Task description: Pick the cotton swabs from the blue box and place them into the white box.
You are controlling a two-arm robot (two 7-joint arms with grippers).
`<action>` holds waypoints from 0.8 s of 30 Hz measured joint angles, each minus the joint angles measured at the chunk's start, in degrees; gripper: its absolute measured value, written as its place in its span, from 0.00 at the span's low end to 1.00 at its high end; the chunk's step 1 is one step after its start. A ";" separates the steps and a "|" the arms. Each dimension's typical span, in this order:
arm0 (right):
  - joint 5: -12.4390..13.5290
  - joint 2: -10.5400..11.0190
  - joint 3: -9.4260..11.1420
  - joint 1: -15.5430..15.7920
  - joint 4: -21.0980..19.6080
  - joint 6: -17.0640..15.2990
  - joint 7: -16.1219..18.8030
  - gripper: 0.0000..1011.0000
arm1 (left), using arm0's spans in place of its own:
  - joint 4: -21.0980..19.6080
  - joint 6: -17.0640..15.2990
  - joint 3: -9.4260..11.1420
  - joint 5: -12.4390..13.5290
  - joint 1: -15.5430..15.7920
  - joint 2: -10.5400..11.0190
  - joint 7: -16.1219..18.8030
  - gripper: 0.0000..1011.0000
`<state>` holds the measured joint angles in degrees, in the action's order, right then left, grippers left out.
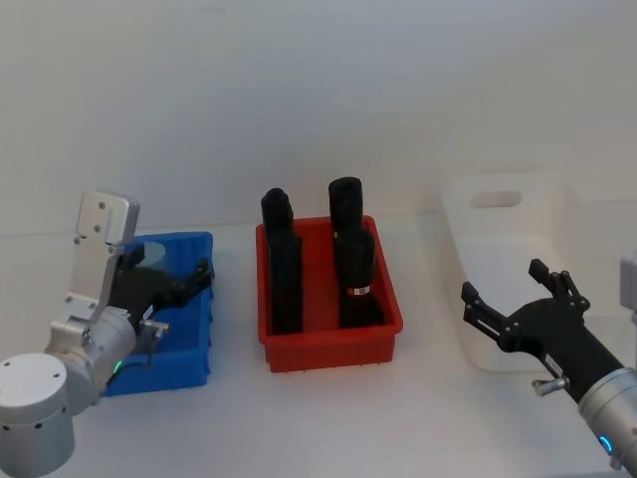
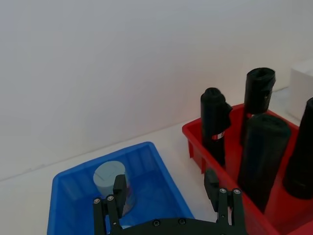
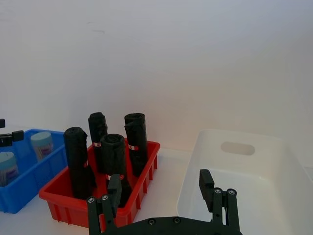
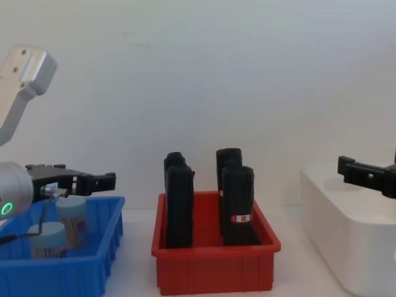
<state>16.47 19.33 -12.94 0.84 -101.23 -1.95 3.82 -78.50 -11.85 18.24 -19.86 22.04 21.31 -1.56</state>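
Note:
Two cotton swab tubs [image 4: 70,218] [image 4: 46,240], clear with pale blue lids, stand in the blue box [image 4: 74,266] at the left. In the head view one lid [image 1: 149,255] shows behind my left arm, inside the blue box [image 1: 191,344]. My left gripper [image 1: 182,294] hovers open above that box. The left wrist view has a tub [image 2: 109,183] just beyond one finger [image 2: 120,190], not gripped. My right gripper [image 1: 503,283] hangs open and empty over the near end of the white box [image 1: 498,234]. The right wrist view looks into the white box [image 3: 244,169] and also shows both tubs [image 3: 42,144] [image 3: 8,167].
A red bin [image 1: 328,344] holding several tall black rolls [image 1: 353,269] stands between the blue and white boxes. A plain white wall runs behind the table. Bare white tabletop lies in front of the bins.

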 joint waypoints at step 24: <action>0.00 0.00 0.00 0.00 0.00 0.00 0.00 0.99 | 7.07 -3.44 -2.84 -1.54 0.91 1.18 -0.54 0.99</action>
<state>16.47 19.33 -12.94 0.84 -101.23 -1.95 3.82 -71.44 -15.29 15.40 -21.40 22.95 22.49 -2.11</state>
